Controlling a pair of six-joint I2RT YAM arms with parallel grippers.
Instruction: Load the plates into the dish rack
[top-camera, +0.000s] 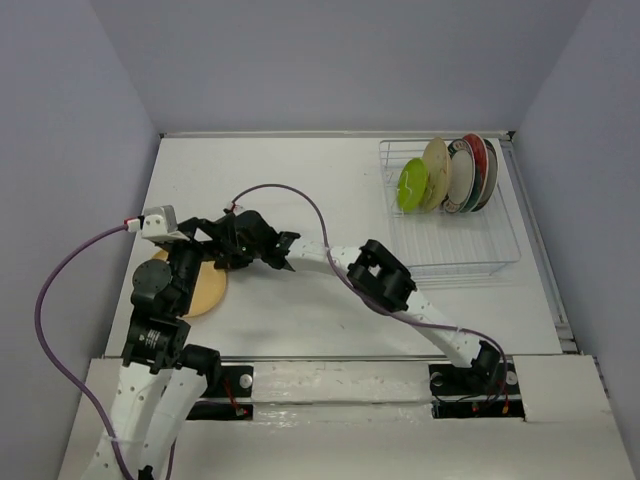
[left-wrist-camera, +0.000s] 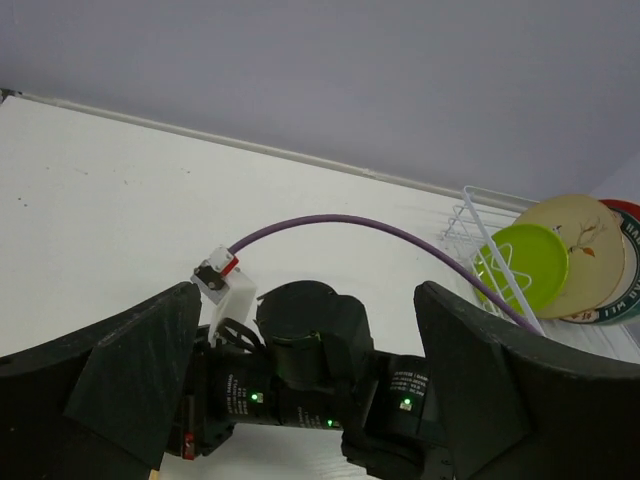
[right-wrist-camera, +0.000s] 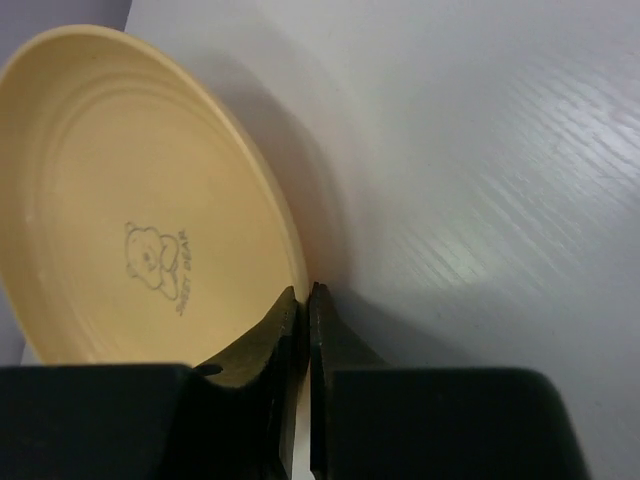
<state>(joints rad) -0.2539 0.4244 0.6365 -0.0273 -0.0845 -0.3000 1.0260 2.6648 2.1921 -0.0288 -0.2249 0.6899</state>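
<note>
A tan-orange plate (top-camera: 207, 291) (right-wrist-camera: 130, 200) lies near the table's left edge, one side tipped up. My right gripper (top-camera: 222, 264) (right-wrist-camera: 305, 295) is shut on its rim, which is pinched between the two fingers. My left gripper (top-camera: 213, 237) (left-wrist-camera: 305, 295) hangs open just above, its fingers (left-wrist-camera: 140, 370) spread either side of the right arm's black wrist without touching the plate. The dish rack (top-camera: 455, 245) (left-wrist-camera: 480, 228) stands at the far right. In it several plates stand on edge: lime green (top-camera: 412, 186) (left-wrist-camera: 530, 262), beige (top-camera: 436, 172) (left-wrist-camera: 582, 248), white with a teal rim (top-camera: 462, 176) and red (top-camera: 486, 168).
The right arm (top-camera: 385, 277) stretches diagonally across the table from its base, trailing a purple cable (top-camera: 300, 200). Both wrists crowd together over the left part. The near half of the rack holds no plates.
</note>
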